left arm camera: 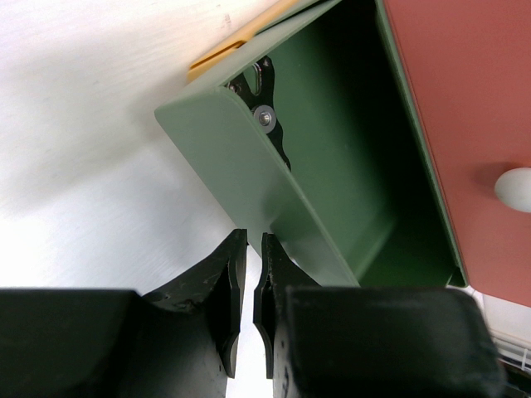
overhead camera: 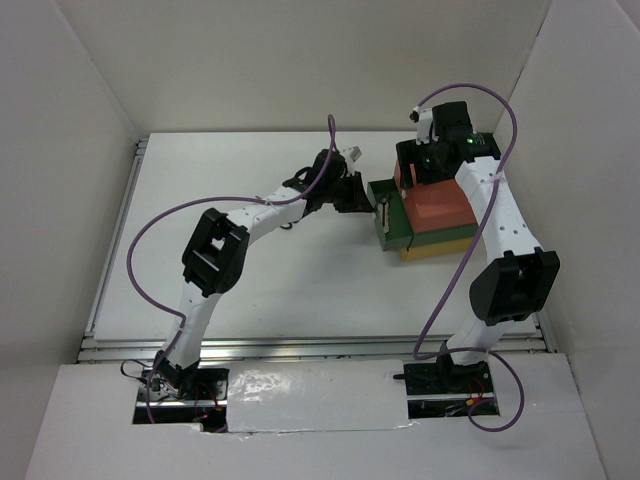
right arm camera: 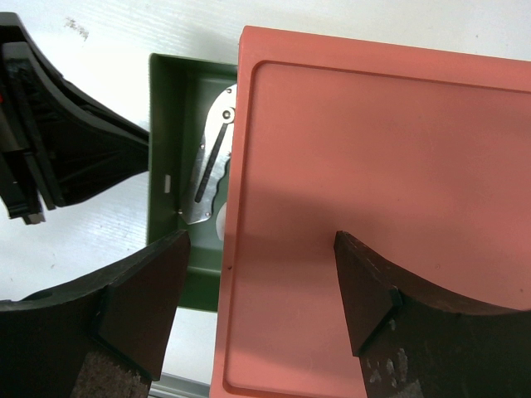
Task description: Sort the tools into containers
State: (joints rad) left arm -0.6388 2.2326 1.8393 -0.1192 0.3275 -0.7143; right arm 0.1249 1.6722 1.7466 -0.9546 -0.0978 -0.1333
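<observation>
The containers are a stack with a red-orange top (overhead camera: 440,205), a dark green middle drawer (overhead camera: 390,225) pulled out to the left, and a yellow bottom (overhead camera: 440,248). A silver metal tool (right arm camera: 211,162) lies in the open green drawer (right arm camera: 166,149); it also shows in the left wrist view (left arm camera: 265,112) behind the drawer's front wall (left arm camera: 241,174). My left gripper (left arm camera: 249,236) is just outside that front wall, its jaws nearly together with nothing between them; it also shows in the top view (overhead camera: 362,196). My right gripper (right arm camera: 261,290) is open and empty above the red-orange top (right arm camera: 373,166). A tool with black looped handles, likely scissors, partly shows on the table under my left arm.
A white knob (left arm camera: 514,188) sits on the red-orange drawer's front. The yellow drawer's edge (left arm camera: 224,54) shows beyond the green one. White walls enclose the table on three sides, and a metal rail (overhead camera: 300,345) runs along its near edge.
</observation>
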